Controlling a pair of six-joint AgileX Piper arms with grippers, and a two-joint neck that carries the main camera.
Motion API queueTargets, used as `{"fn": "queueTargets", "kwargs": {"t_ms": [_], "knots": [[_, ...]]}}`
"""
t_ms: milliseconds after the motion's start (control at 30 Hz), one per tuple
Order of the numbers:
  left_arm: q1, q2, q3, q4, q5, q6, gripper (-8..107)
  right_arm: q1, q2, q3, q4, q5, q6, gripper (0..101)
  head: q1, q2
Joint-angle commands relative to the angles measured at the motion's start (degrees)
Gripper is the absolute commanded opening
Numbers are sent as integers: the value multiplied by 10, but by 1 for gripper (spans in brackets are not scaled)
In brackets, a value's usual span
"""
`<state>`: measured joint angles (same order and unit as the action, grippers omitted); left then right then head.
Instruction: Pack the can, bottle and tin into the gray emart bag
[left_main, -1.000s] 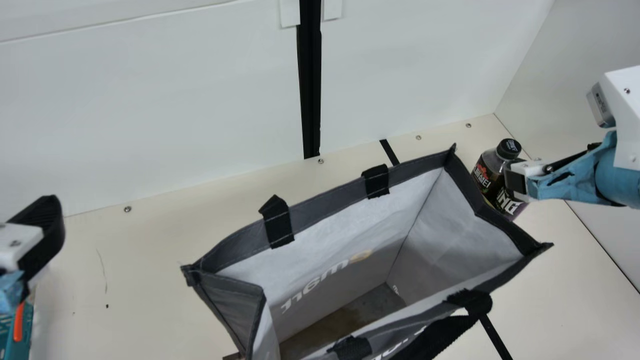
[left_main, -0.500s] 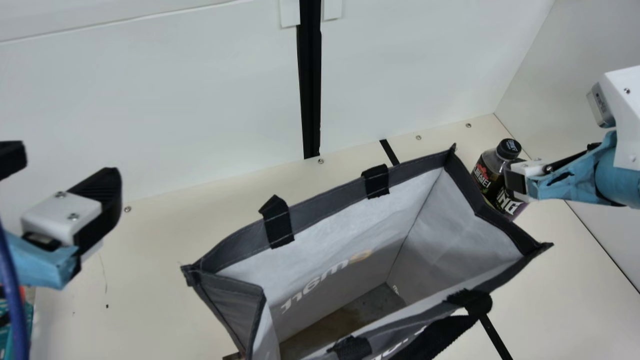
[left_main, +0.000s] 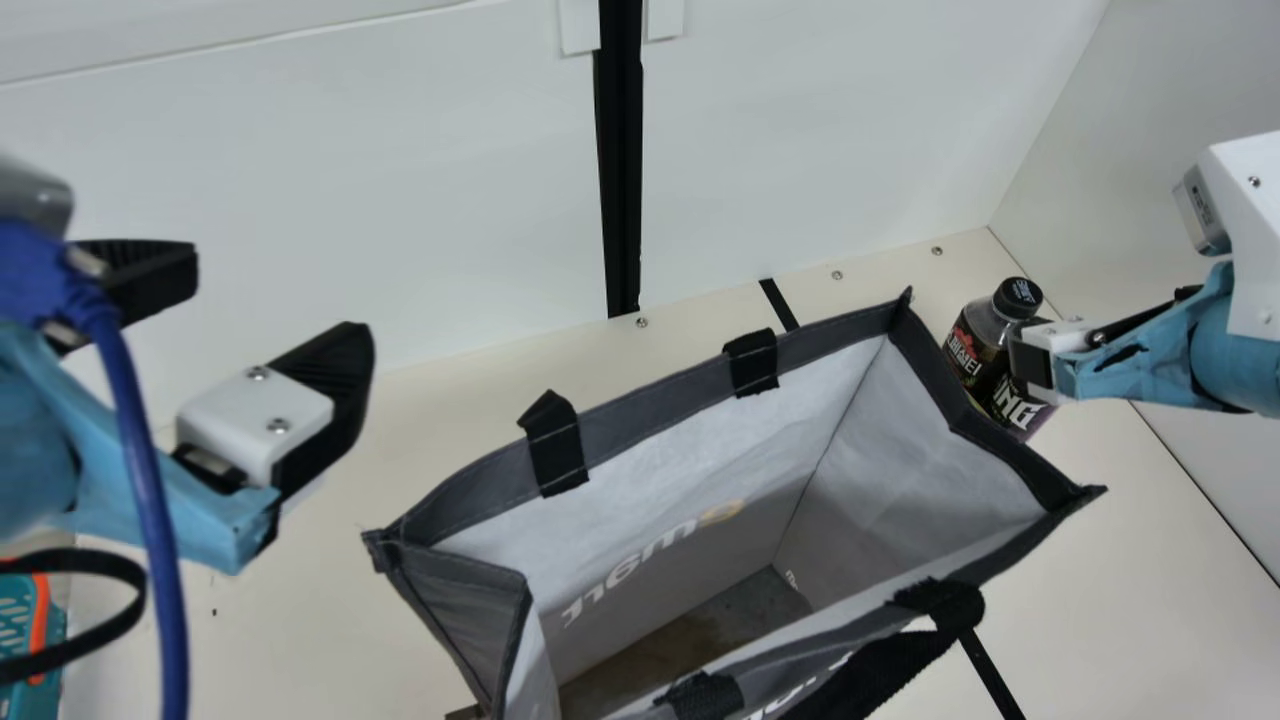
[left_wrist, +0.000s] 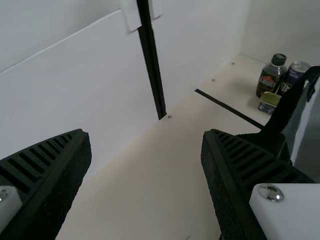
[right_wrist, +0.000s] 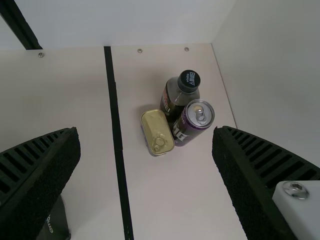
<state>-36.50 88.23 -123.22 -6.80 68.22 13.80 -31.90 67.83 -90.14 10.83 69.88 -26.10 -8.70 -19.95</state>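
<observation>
Farther in over the counter (left_main: 300, 640) than earlier, my left hand (left_main: 283, 300) has moved toward the tall gray fabric bag (left_main: 650, 400); the right hand (left_main: 1040, 365) has held its place. Both have fingers spread, holding nothing. The bag stands open between them, its wall rising between the left hand and the groceries. Below the left arm lies a teal-and-orange object (left_main: 15, 610); a blue cable (left_main: 150, 480) hangs nearby. Near the right hand, the black-capped dark bottle (right_wrist: 175, 100) and purple metal can (right_wrist: 192, 122) stand upright; beside them the gold rectangular tin (right_wrist: 157, 131) lies lid up, lengthwise roughly along the black tape (right_wrist: 116, 120).
</observation>
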Motion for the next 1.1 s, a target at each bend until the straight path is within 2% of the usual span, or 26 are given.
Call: {"fn": "queueTargets", "kwargs": {"t_ms": [0, 167, 733, 1067], "knots": [[-10, 7, -14, -5, 6, 6, 90, 0, 0, 0, 0, 0, 0, 91, -13, 0], [-34, 24, -37, -14, 17, 17, 90, 0, 0, 0, 0, 0, 0, 91, -13, 0], [-100, 69, -48, -59, 17, 57, 90, 0, 0, 0, 0, 0, 0, 91, -13, 0], [-113, 105, -59, -91, 17, 74, 90, 0, 0, 0, 0, 0, 0, 91, -13, 0]]}}
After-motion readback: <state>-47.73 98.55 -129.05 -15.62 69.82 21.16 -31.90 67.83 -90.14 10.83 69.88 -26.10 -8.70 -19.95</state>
